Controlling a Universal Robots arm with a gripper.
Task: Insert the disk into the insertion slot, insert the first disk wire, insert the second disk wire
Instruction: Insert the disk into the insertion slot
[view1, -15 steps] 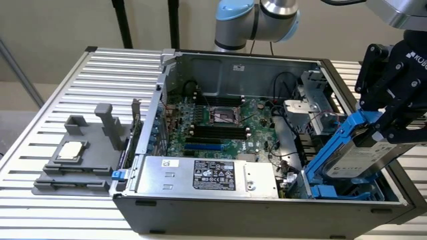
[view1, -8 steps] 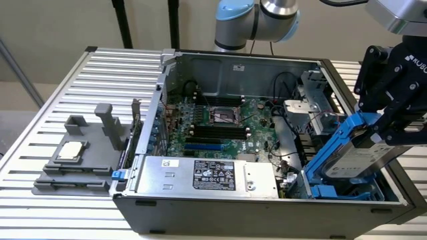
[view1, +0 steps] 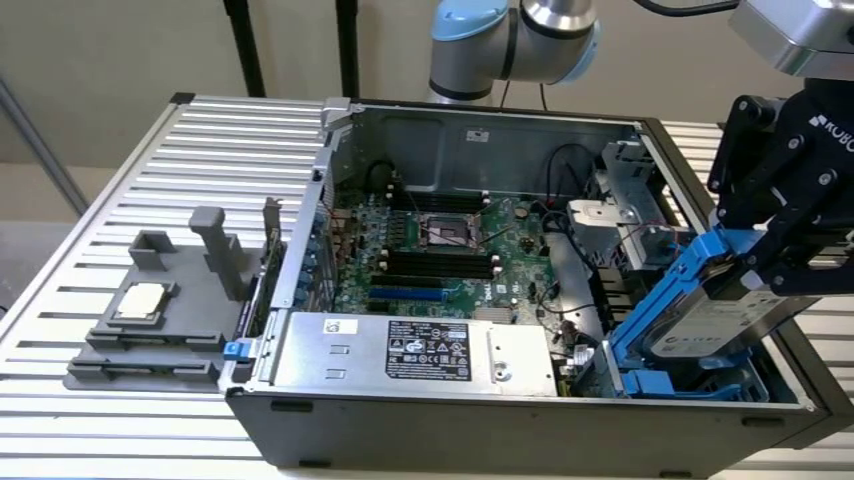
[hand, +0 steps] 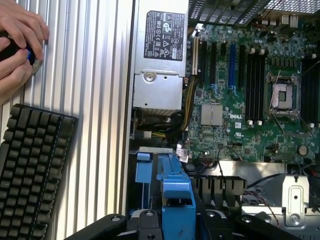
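Wrist cam. Gripper (hand: 177, 220) clamps disk (hand: 175, 187) by its blue carrier, over open PC case. Beyond: motherboard (hand: 240, 120) w/ CPU socket (hand: 284, 95); PSU box (hand: 159, 60) alongside. Keyboard (hand: 32, 170), person's hands (hand: 20, 27) on ribbed table (hand: 95, 100).

Silver arm (view1: 554, 30) with pale-blue joint cap, black fingers (view1: 798, 262), white lettering

Even, bright diffuse light, soft shadows inside the computer case (view1: 534, 420), faint sheen on ribbed table (view1: 227, 130)
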